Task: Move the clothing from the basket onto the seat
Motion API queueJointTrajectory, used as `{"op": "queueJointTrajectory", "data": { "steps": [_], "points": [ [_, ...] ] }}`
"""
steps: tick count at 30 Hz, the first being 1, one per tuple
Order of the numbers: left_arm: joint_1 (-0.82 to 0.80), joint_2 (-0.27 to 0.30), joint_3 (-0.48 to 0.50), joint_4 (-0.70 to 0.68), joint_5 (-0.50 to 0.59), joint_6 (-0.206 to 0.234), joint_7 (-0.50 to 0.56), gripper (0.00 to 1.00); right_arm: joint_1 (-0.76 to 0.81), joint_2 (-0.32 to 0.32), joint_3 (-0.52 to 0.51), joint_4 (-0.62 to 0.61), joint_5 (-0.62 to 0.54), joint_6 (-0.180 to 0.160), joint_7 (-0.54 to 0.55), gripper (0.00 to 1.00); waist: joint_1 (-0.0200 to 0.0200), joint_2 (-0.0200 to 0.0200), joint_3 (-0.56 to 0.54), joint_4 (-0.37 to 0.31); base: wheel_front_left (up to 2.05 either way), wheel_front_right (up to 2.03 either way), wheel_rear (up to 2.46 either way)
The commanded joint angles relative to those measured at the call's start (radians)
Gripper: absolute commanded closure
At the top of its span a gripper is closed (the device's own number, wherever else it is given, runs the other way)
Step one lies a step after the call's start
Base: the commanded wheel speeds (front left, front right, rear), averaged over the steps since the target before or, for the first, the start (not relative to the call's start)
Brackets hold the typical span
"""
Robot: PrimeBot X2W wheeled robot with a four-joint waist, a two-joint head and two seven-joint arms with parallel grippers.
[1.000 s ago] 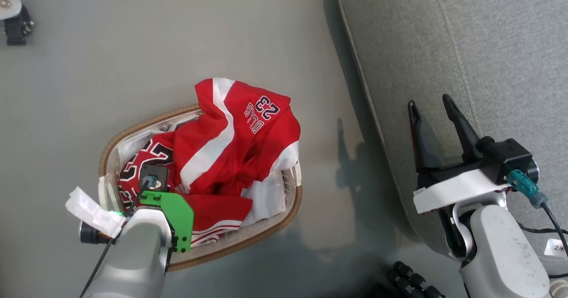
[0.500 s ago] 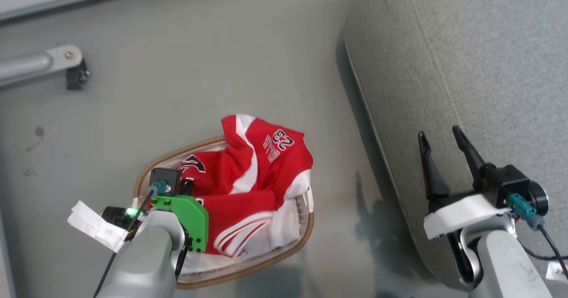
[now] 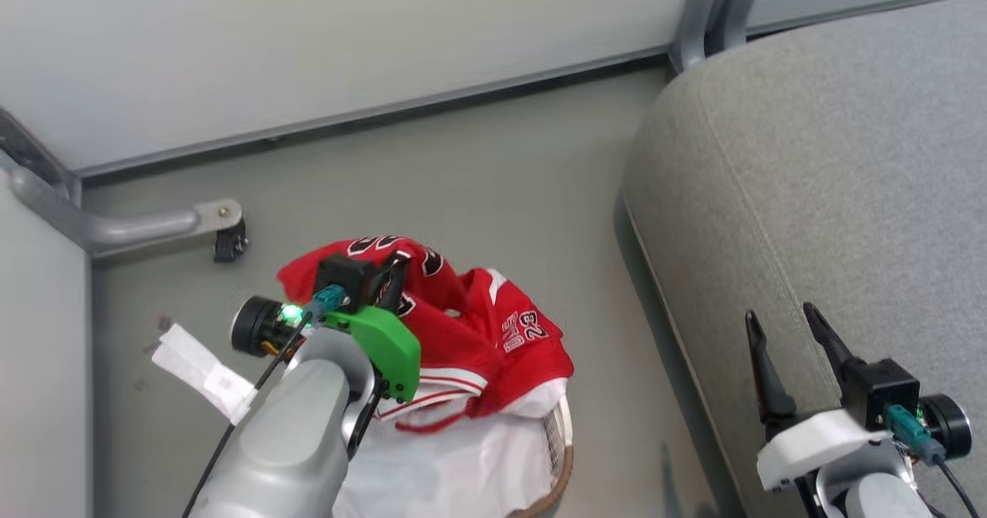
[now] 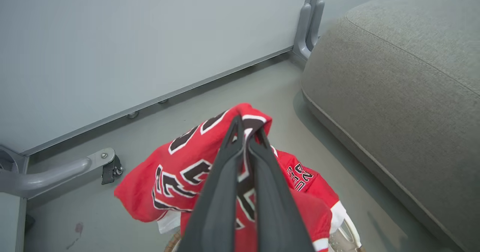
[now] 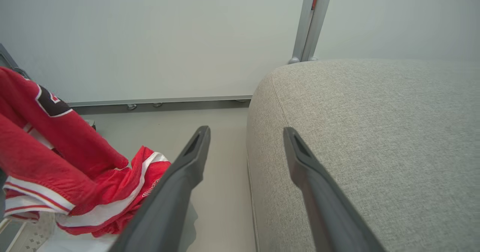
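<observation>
Red fabric of the clothing (image 4: 180,169) is pinched between the closed fingers of the left tool (image 4: 245,130), which holds one garment raised above the basket (image 3: 557,441). The other, showing a small 23, lies draped over the rim and the white liner (image 3: 463,464). That height seems meant to free the cloth for a carry across to the grey seat (image 3: 810,194) on the right. The right tool (image 3: 780,316) hovers spread and empty over the seat's edge, apparently waiting out of the way.
</observation>
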Motion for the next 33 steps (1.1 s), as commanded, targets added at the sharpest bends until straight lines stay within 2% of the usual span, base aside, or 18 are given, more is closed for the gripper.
{"op": "queueJointTrajectory", "data": {
  "steps": [1,6,18,25,33],
  "points": [
    [-0.018,0.001,-0.007,-0.022,-0.010,0.000,-0.005,1.00,0.026,-0.005,-0.005,0.005,-0.008,-0.001,-0.002,0.00,0.0000,0.0000,-0.118,0.041,0.00,0.00,0.00],
    [-0.068,0.001,-0.030,-0.109,0.012,0.003,-0.010,1.00,0.061,-0.005,-0.005,0.006,-0.014,-0.001,-0.002,0.00,0.0000,0.0000,-0.174,0.046,0.00,0.00,0.00],
    [-0.225,0.037,-0.020,-0.270,0.038,0.010,0.002,1.00,0.073,-0.005,-0.006,-0.007,-0.023,-0.001,-0.002,0.00,0.0000,0.0000,-0.207,0.039,0.00,0.00,0.00],
    [-0.277,0.036,-0.019,-0.311,0.029,0.017,0.028,1.00,0.049,-0.004,0.022,-0.011,-0.030,-0.001,-0.002,0.00,0.0000,0.0000,-0.210,0.048,0.00,0.00,0.00],
    [-0.334,0.022,-0.039,-0.316,0.035,0.028,0.049,1.00,-0.007,-0.004,0.111,-0.008,-0.034,-0.001,-0.002,0.00,0.0000,0.0000,-0.203,0.058,0.00,0.00,0.00]
  ]
}}
